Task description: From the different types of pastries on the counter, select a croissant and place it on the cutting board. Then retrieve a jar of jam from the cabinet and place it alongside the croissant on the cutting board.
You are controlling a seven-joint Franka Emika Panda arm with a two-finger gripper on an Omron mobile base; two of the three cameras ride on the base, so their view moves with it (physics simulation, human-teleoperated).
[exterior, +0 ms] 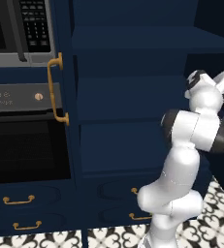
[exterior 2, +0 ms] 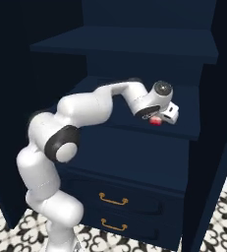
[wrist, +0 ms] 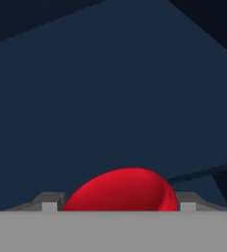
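Right base view puts our end effector point(exterior 2: 160, 118) inside the open cabinet point(exterior 2: 134, 44) over its middle shelf point(exterior 2: 184, 129), fingers flanking the red-lidded jam jar point(exterior 2: 156, 121). We cannot tell whether they grip it. Retrieval is in hand; next we need a confirmed grasp, then a clean lift out.

In the hand view the red jam jar point(wrist: 121, 189) is cut off at the bottom, so its lid and body cannot be told apart. In the right base view the jam jar shows as a small red patch under the pincer point(exterior 2: 156, 119), mostly hidden by the hand; whether the fingers touch it cannot be told.
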